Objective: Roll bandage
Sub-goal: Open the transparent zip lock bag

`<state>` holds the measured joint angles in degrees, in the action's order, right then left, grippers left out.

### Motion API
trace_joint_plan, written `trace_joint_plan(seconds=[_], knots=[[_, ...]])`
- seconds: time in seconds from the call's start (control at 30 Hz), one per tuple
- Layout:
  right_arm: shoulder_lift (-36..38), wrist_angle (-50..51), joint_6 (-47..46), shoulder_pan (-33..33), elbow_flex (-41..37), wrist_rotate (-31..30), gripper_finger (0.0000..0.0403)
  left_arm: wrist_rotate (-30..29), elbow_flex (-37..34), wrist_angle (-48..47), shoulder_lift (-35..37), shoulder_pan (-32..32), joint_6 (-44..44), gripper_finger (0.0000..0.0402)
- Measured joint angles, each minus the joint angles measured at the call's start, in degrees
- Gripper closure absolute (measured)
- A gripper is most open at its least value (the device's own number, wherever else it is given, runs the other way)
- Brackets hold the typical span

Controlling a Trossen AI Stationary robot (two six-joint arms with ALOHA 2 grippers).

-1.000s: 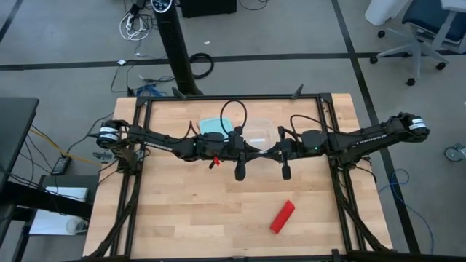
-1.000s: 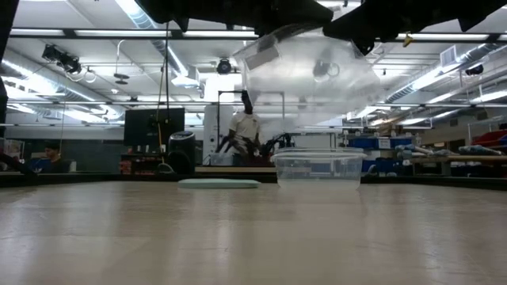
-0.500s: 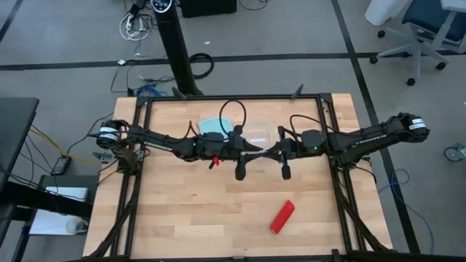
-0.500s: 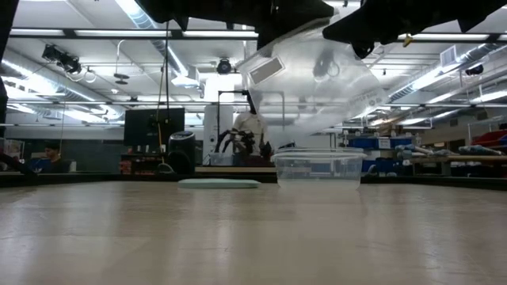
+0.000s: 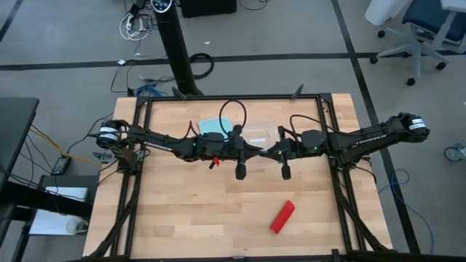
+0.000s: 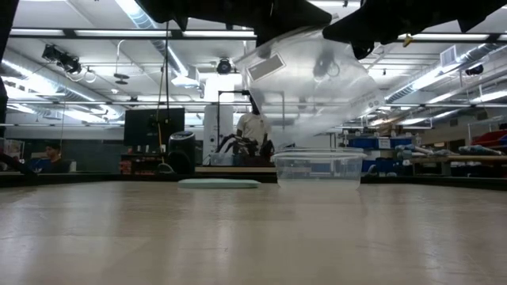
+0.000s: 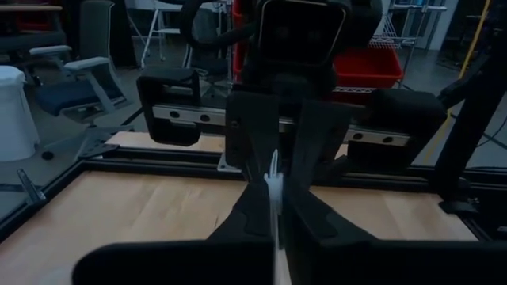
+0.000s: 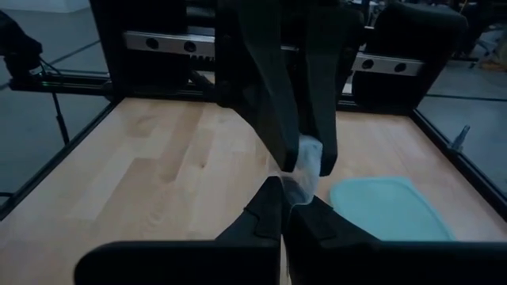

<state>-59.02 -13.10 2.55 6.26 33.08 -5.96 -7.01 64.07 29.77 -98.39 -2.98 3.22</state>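
Meeting mid-table, the left gripper (image 5: 251, 148) and right gripper (image 5: 268, 153) both pinch the clear plastic bag (image 6: 309, 79), while the bandage (image 5: 282, 216) lies apart, rolled.

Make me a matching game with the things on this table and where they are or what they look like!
Things:
1. bandage
2. plastic bag
3. light-blue lid
4. clear container

Places or looks:
A. flat on the wood, next to the clear tub
B. held up in the air between both pincers
C. red roll lying alone on the near part of the table
D. see-through tub standing under the bag

Pairs: 1-C, 2-B, 3-A, 4-D
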Motion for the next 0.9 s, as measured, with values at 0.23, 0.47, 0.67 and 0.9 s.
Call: trace_joint_plan(seconds=[0.23, 0.47, 0.67, 0.9], knots=[[3.08, 3.15, -2.48, 0.0, -0.02, -0.44, 0.036, -0.4, 0.05, -1.77, 0.05, 0.0, 0.02, 0.0395], [6.56, 5.88, -3.96, -0.02, 0.02, -0.57, 0.032, -0.15, 0.07, -3.11, 0.05, -0.02, -0.06, 0.0395], [4.79, 5.01, -3.93, -0.73, 0.02, -0.09, 0.0321, -0.17, 0.04, -4.35, 0.05, 0.0, -0.13, 0.0395], [2.07, 2.85, -2.85, -0.85, 0.02, 0.01, 0.0336, -0.43, -0.05, -5.02, 0.05, 0.0, -0.15, 0.0395]])
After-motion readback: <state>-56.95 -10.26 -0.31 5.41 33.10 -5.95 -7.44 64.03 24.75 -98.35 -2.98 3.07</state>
